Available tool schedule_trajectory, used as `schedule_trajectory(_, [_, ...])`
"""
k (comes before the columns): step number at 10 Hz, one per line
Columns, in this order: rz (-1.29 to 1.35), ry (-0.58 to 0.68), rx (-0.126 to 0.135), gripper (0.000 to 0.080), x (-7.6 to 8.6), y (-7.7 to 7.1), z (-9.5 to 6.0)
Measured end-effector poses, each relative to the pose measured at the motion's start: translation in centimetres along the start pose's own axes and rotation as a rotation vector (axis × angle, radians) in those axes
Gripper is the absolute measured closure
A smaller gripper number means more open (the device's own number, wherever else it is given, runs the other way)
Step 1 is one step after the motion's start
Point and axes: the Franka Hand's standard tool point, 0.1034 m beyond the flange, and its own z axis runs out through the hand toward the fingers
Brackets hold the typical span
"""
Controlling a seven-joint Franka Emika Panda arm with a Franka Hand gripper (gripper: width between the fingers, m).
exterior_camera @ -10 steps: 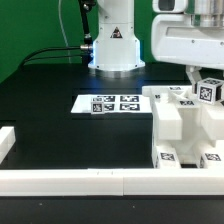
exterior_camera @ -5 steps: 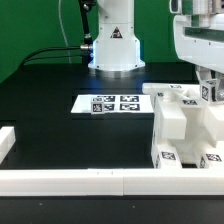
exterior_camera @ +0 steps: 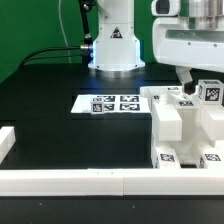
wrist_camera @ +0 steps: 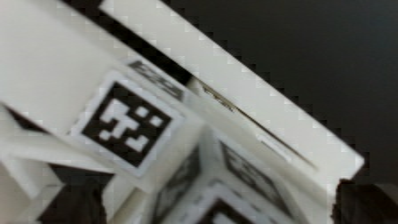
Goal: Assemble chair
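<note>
Exterior view: gripper (exterior_camera: 191,88) hangs over the far end of the chair (exterior_camera: 185,128), a stack of white blocky tagged pieces standing against the long white rail (exterior_camera: 75,180) at the front of the black table (exterior_camera: 60,120). Fingers (exterior_camera: 184,83) reach down beside a small tagged part (exterior_camera: 211,93) on top of the stack; they are spread, not pinching it. The marker board (exterior_camera: 110,103) lies flat well off to the exterior view's left of the gripper.

Wrist view: blurred, very close. A white chair panel (wrist_camera: 231,90) with a square tag (wrist_camera: 128,118) fills the left part of the frame.
</note>
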Motion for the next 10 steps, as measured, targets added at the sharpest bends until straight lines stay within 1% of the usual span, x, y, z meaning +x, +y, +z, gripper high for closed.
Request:
schedule_trajectory(2, [-0.135, 0.004, 0.002, 0.0151, 0.12, -0.05, -0.03])
schedule_trajectory(3, [-0.242, 0.006, -0.003, 0.0151, 0.12, -0.01, -0.03])
schedule_trajectory(4, [-0.480, 0.020, -0.045, 0.0151, 0.12, 0.24, -0.11])
schedule_trajectory(5, [-0.587, 0.025, -0.052, 0.0151, 0.28, 0.22, -0.32])
schedule_trajectory(6, [-0.567, 0.024, -0.052, 0.0151, 0.30, 0.28, -0.17])
schedule_trajectory(7, [-0.552, 0.024, -0.052, 0.0267, 0.30, 0.31, -0.12])
schedule_trajectory(8, [-0.552, 0.024, -0.052, 0.0403, 0.32, 0.32, -0.12])
schedule_trajectory(9, [-0.494, 0.024, -0.050, 0.0537, 0.26, 0.30, -0.08])
schedule_trajectory(10, [-0.405, 0.026, -0.049, 0.0537, 0.24, 0.29, -0.07])
